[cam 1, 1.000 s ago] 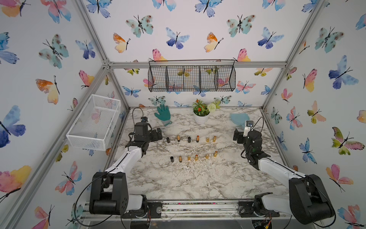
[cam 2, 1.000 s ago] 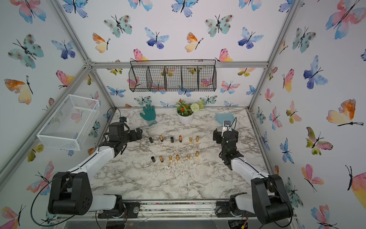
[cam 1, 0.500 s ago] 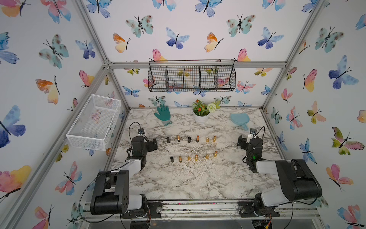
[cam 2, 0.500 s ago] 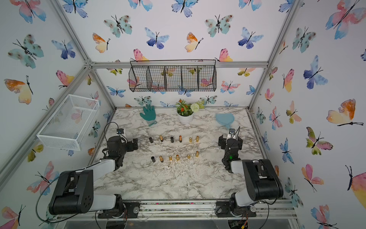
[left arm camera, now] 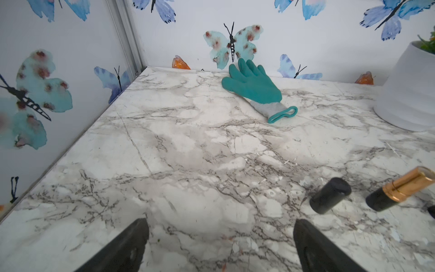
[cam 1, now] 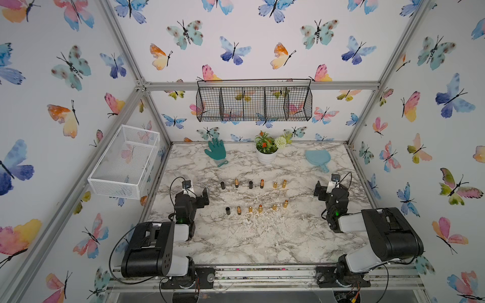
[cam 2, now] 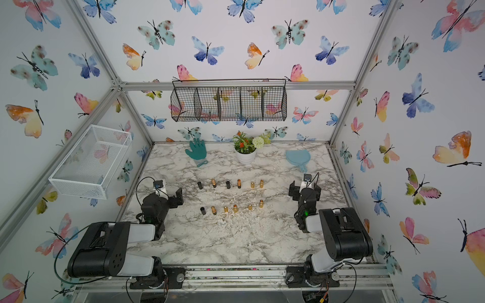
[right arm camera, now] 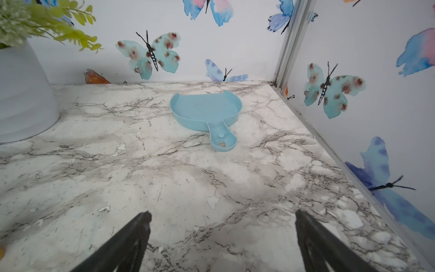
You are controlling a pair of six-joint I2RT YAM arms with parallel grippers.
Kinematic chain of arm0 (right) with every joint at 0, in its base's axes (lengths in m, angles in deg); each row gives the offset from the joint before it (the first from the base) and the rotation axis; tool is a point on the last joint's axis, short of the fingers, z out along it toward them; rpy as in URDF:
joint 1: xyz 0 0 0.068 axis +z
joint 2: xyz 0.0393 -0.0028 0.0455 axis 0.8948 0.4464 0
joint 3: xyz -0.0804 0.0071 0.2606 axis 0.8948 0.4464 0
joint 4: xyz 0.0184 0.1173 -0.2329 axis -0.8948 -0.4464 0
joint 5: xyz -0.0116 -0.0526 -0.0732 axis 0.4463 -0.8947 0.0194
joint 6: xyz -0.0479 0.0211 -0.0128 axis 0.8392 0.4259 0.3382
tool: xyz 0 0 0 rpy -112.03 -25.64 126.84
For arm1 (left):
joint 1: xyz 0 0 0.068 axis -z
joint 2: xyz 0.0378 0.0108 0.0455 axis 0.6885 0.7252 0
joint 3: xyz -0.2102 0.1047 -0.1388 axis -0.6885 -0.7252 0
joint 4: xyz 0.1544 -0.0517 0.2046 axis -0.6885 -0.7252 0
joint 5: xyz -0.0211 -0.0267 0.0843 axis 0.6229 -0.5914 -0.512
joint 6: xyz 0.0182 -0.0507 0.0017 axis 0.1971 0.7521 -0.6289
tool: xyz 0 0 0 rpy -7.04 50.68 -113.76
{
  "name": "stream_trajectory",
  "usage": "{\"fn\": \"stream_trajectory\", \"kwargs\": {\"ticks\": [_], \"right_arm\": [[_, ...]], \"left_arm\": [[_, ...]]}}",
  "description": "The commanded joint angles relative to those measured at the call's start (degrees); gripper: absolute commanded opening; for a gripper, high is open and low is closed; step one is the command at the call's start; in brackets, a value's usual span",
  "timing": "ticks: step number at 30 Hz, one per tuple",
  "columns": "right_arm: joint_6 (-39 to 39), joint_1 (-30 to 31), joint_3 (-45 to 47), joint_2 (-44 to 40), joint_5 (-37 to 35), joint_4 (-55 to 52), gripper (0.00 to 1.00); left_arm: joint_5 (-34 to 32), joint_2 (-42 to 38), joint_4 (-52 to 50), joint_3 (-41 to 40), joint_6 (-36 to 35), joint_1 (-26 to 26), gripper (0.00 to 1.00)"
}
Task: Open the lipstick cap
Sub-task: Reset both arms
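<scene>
Lipsticks (cam 1: 250, 209) upright in two rows of six across mid-table, well apart from both grippers, none held.

Nearest: metal rail (cam 1: 262, 272) along the front edge, both arm bases mounted on it, one at each side. Beyond it, a broad bare stretch of marble table (cam 1: 249, 241), open room up to the near row (cam 1: 260, 208). White flecks (cam 1: 265, 219) scattered just in front of that row.

Left gripper (left arm camera: 220, 221) low over the marble near the left wall, fingers spread wide, nothing between them. Right gripper (right arm camera: 222, 213) the same near the right wall, fingers wide apart, empty. Only the fingertips in either wrist view, the rest cut off. Side walls and frame posts (left arm camera: 127, 35) close by each gripper; free marble ahead of both.

Far row (cam 1: 251, 184) just past the near one. In the left wrist view only a black tube (left arm camera: 329, 195) and a black-and-copper tube (left arm camera: 400, 188), the second cut by the edge. In both top views too small to tell capped from open.

Farthest, along the back wall: green glove (cam 1: 216, 152), white plant pot (cam 1: 266, 157) (cut off in both wrist views), blue scoop (cam 1: 316, 157). Black wire basket (cam 1: 253, 103) hung on the back wall; white wire basket (cam 1: 126, 162) on the left wall.
</scene>
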Motion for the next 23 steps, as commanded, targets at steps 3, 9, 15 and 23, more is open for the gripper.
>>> {"fn": "stream_trajectory", "kwargs": {"ticks": [3,9,15,23], "right_arm": [[0.20,-0.15,1.24,0.34,2.71,3.98,0.98],[0.68,-0.14,1.79,0.63,2.60,5.71,0.98],[0.99,-0.15,2.12,1.07,2.52,7.09,0.98],[0.83,-0.15,1.93,0.88,2.52,6.33,0.98]], "left_arm": [[0.48,-0.38,4.38,1.50,-1.27,0.43,0.98],[0.20,-1.06,2.34,1.93,-1.45,0.65,0.98],[0.15,-1.17,1.69,2.09,-1.45,0.69,0.98],[0.17,-1.16,1.62,2.20,-1.45,0.66,0.98]]}}
